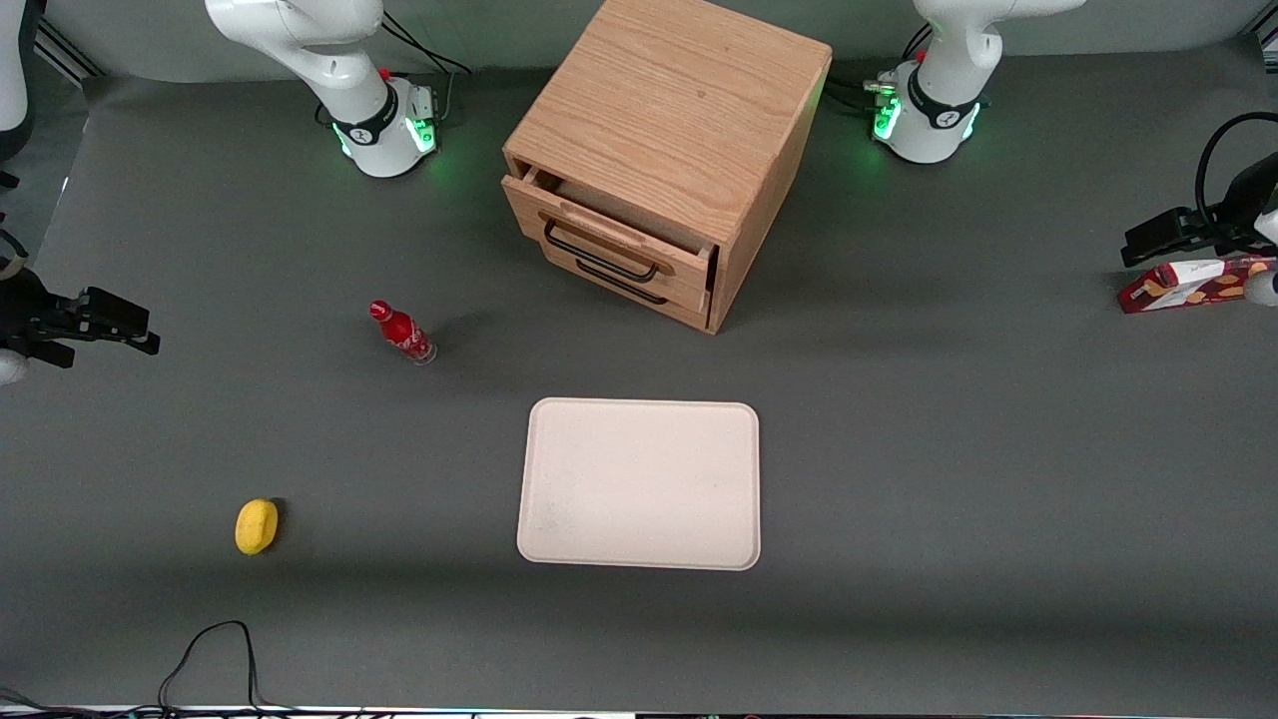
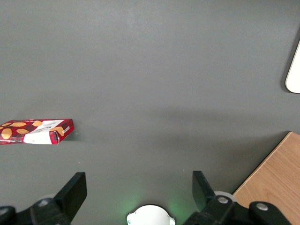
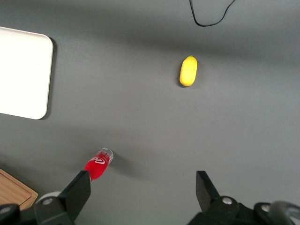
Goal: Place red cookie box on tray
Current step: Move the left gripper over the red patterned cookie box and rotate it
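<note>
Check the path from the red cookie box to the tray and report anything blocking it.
Nothing visible blocks it. The red cookie box lies at the working arm's end, the open gripper above it; bare table separates it from the tray. The drawer cabinet stands farther back.

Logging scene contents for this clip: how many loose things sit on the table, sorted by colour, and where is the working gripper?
Red: 2, the red cookie box and a small red bottle
Yellow: 1, a lemon-like object
Beige: 1, the tray
Wood: 1, a drawer cabinet
Total: 5
The left gripper hangs open above the table beside the box.
</note>
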